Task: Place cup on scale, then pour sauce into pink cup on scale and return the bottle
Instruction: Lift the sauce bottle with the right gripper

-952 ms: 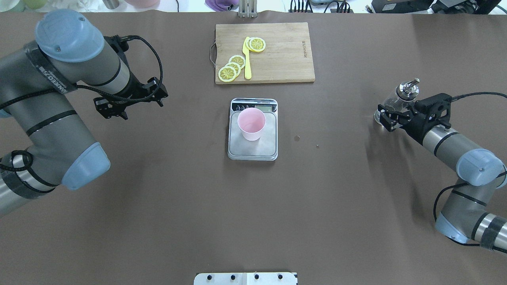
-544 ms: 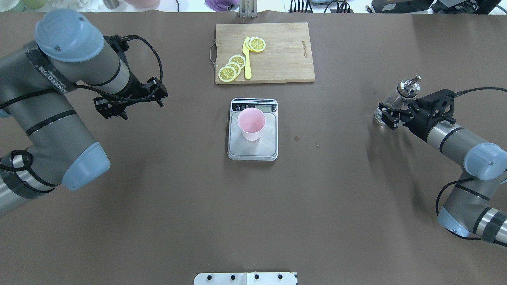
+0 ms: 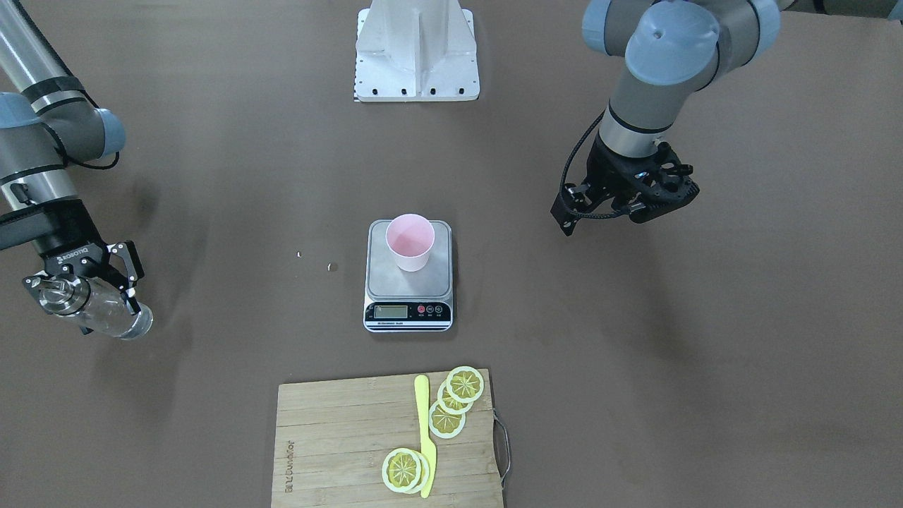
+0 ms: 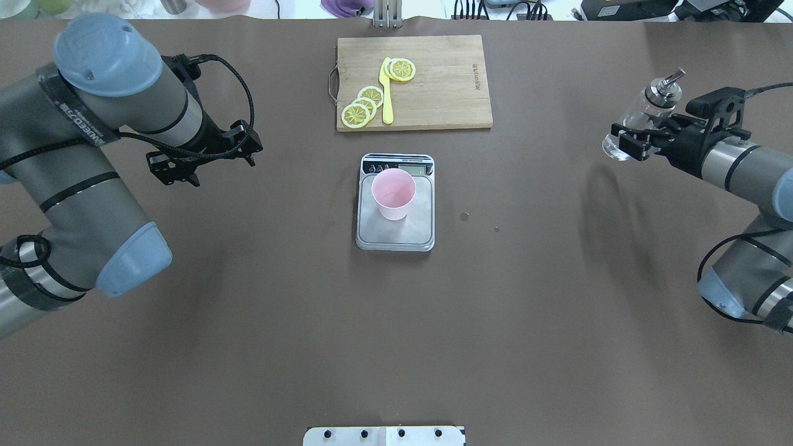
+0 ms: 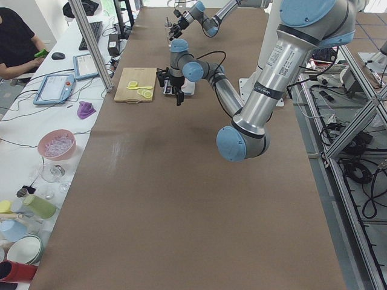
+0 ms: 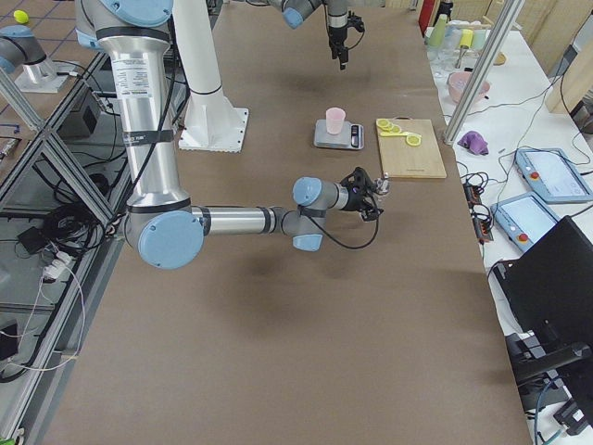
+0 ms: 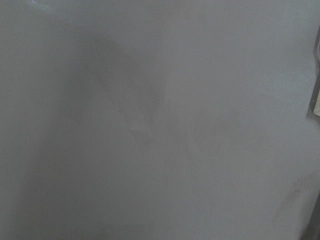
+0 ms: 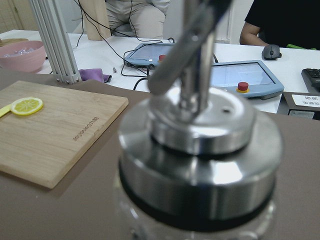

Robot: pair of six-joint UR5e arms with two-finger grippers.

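Note:
The pink cup [image 4: 393, 193] stands upright on the scale [image 4: 409, 234] at the table's middle; it also shows in the front view [image 3: 410, 241] on the scale [image 3: 384, 283]. My right gripper [image 4: 629, 142] is shut on the glass bottle [image 4: 661, 94] and holds it tilted above the table, far right of the scale. The front view shows the bottle [image 3: 116, 319] in that gripper [image 3: 85, 293]. Its metal cap [image 8: 200, 145] fills the right wrist view. I cannot make out the clear sauce inside. My left gripper [image 4: 201, 162] hangs open and empty to the left of the scale.
A wooden cutting board [image 4: 433, 80] with lemon slices and a yellow knife [image 4: 387, 93] lies behind the scale. Two small specks [image 4: 464, 215] lie on the brown table right of the scale. The robot's base plate [image 4: 384, 435] is at the near edge.
My right gripper has carried the bottle to the right and toward the far side of the table, away from the scale. The left arm, cup and scale have not moved.

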